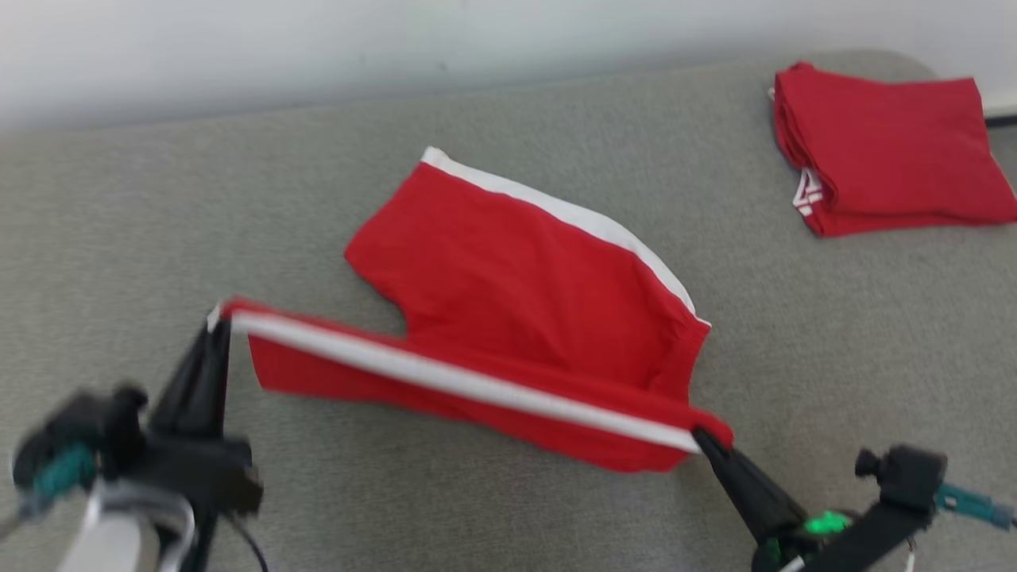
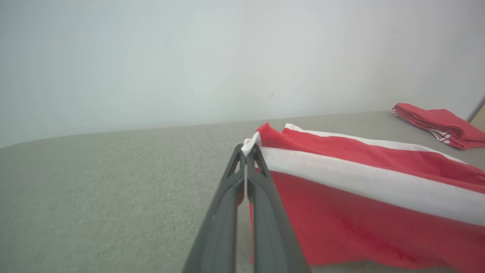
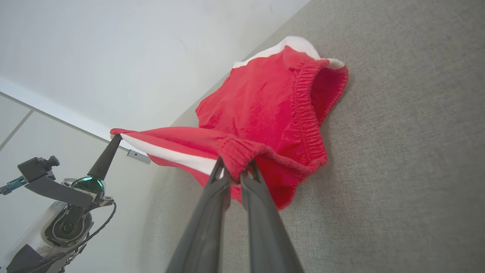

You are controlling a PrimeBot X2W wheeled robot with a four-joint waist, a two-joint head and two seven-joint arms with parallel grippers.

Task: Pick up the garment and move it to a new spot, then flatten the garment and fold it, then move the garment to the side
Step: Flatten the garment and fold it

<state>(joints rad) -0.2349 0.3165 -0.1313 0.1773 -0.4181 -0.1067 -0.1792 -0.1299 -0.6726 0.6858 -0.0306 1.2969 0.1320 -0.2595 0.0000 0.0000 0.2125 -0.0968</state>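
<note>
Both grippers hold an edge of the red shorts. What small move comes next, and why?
Probably carry the raised edge toward the far stripe: the left gripper and right gripper each pinch one end of the shorts' near side, and the rest hangs down and lies rumpled.

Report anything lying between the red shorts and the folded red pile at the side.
Nothing visible does: only bare grey surface lies between the red shorts and the folded red pile at the robot's far right. The left claw and right claw are each shut on the shorts' near striped edge.
</note>
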